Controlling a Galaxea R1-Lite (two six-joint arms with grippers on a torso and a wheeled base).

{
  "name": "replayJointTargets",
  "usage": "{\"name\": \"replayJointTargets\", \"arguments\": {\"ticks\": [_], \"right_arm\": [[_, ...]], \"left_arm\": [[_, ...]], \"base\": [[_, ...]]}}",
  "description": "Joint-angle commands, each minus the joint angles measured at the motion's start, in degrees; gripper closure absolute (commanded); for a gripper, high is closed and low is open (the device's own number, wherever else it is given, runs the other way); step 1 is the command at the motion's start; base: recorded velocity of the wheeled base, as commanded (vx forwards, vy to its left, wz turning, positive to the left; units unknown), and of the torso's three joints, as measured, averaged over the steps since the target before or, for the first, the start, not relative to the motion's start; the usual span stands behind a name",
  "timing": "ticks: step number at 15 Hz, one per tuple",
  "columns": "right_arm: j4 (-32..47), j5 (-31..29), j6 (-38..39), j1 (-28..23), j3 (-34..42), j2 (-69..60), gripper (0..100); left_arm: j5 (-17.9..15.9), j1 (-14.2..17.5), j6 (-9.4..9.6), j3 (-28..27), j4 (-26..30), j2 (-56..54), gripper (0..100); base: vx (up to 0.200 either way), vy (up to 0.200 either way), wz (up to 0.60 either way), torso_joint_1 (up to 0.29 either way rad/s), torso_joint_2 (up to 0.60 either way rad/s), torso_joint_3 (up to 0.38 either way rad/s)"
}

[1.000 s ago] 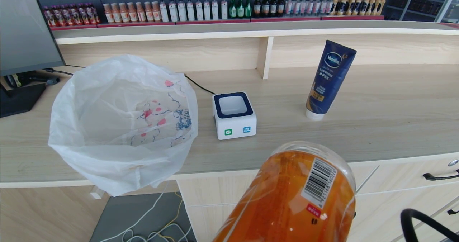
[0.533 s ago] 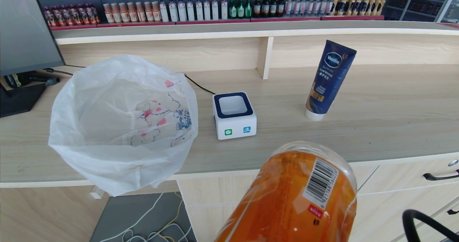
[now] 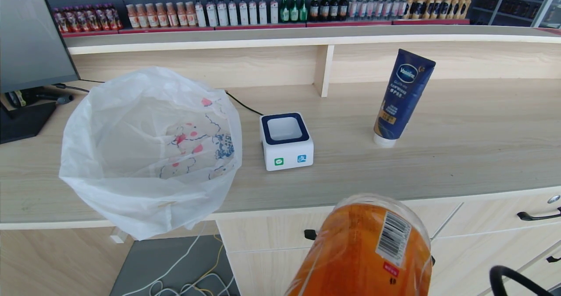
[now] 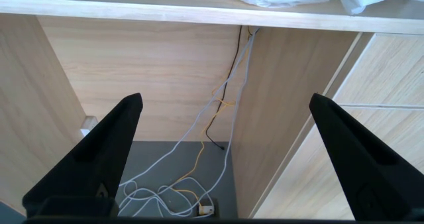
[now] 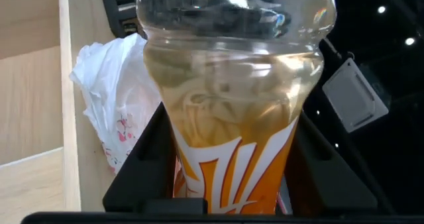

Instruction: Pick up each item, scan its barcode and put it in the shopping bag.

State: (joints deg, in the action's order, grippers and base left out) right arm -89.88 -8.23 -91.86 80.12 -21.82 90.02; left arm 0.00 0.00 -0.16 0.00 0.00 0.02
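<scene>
An orange drink bottle [image 3: 363, 247] hangs tilted in front of the counter's edge, its base and barcode label [image 3: 394, 233] turned up toward the head camera. My right gripper [image 5: 232, 161] is shut on the bottle [image 5: 232, 85], a finger on each side of its body. The white scanner [image 3: 285, 140] with a dark blue frame sits mid-counter, beyond the bottle. A translucent shopping bag [image 3: 149, 147] stands open to the scanner's left. A dark blue tube [image 3: 403, 98] stands upright at the right. My left gripper [image 4: 225, 101] is open below the counter, holding nothing.
The wooden counter [image 3: 460, 155] has a raised back ledge and a divider [image 3: 323, 70]. A monitor [image 3: 30, 33] stands at the far left. Drawers with dark handles [image 3: 537, 216] are under the counter at right. Loose cables [image 3: 184, 278] lie on the floor below.
The orange bottle has dropped lower in the head view and shifted slightly right, away from the counter top. The bag, scanner and tube have not moved.
</scene>
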Motion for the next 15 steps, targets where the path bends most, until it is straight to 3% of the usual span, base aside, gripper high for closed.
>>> {"name": "replayJointTargets", "arguments": {"ticks": [1, 7, 10, 14, 15], "right_arm": [[-0.12, -0.12, 7.04, -1.37, 1.52, -0.28, 100], [-0.12, 0.23, 34.73, -6.64, 3.8, -1.33, 100], [-0.12, 0.85, 44.83, -9.1, 5.3, -1.16, 100], [-0.12, 1.2, 49.49, -13.76, 4.59, 0.86, 100], [-0.12, 2.87, 53.62, -13.76, 4.51, 0.95, 100]], "left_arm": [[0.0, 0.0, -0.02, 0.0, 0.0, -0.02, 0], [0.0, 0.0, -0.02, 0.0, 0.0, -0.02, 0], [0.0, 0.0, -0.02, 0.0, 0.0, -0.02, 0], [0.0, 0.0, -0.02, 0.0, 0.0, -0.02, 0], [0.0, -0.09, -0.02, 0.0, 0.0, -0.02, 0]], "base": [[0.0, 0.0, 0.0, 0.0, 0.0, 0.0], [0.0, 0.0, 0.0, 0.0, 0.0, 0.0], [0.0, 0.0, 0.0, 0.0, 0.0, 0.0], [0.0, 0.0, 0.0, 0.0, 0.0, 0.0], [0.0, 0.0, 0.0, 0.0, 0.0, 0.0]]}}
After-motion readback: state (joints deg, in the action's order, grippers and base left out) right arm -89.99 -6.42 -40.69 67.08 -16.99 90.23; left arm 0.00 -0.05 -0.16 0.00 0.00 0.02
